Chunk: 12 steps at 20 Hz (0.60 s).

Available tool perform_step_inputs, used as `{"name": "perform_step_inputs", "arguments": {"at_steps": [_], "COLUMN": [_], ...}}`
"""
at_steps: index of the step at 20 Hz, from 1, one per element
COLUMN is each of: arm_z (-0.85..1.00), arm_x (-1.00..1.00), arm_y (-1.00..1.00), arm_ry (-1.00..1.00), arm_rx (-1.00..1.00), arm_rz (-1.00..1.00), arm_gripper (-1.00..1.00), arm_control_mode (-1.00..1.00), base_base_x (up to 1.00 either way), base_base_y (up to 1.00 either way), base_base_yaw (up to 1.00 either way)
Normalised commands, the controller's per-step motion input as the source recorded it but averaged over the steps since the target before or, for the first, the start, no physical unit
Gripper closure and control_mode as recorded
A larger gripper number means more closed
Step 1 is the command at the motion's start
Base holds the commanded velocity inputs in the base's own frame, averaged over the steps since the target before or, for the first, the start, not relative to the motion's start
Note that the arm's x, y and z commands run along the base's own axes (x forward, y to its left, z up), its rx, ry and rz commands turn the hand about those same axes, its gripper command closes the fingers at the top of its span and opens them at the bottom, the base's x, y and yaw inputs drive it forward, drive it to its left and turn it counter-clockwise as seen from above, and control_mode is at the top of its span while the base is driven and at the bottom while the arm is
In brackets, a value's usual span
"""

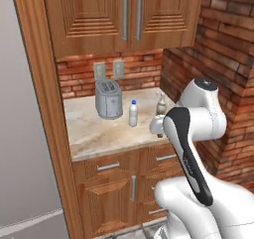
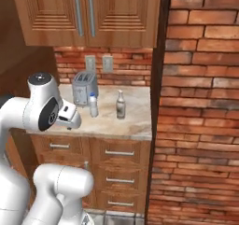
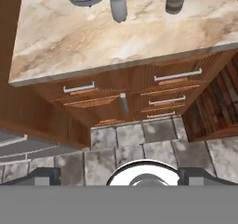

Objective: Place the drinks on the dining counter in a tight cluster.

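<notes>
— Fingertips of the gripper (image 3: pixel 119 176) stand wide apart, empty, over floor tiles.
— Reach far: white bottle (image 1: pixel 133 113) by the toaster (image 1: pixel 108 99), grey-brown bottle (image 1: pixel 161 104) right. Descend straight, clamp mid-body.

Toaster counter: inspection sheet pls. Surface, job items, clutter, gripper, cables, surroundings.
Surface: small marbled counter over wood drawers, set in a brick alcove.
Job's things: white blue-capped bottle upright beside the toaster; grey-brown bottle upright to its right, apart from it. Both stand on this counter, not the dining counter. Third drink: nothing seen.
Clutter: steel toaster at the back.
Gripper: gripper open, empty, out in front of the counter over the tiled floor, short of both bottles.
Cables: nothing seen.
Surroundings: wall cabinets above, two outlets on the brick backsplash, brick wall on the right.
</notes>
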Motion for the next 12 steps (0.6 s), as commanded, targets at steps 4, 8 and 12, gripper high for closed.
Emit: {"name": "perform_step_inputs", "arguments": {"at_steps": [4, 8, 12], "arm_z": [0.0, 0.0, 0.0], "arm_x": [0.0, 0.0, 0.0], "arm_y": [0.0, 0.0, 0.0], "arm_ry": [0.0, 0.0, 0.0], "arm_rx": [0.0, 0.0, 0.0], "arm_rz": [0.0, 0.0, 0.0], "arm_gripper": [-1.0, -1.0, -1.0], "arm_control_mode": [1.0, 1.0, 1.0], "base_base_x": [0.51, 0.15, 0.08], "base_base_y": [0.39, 0.0, -0.3], "base_base_yaw": [-0.42, -0.06, -0.08]}}
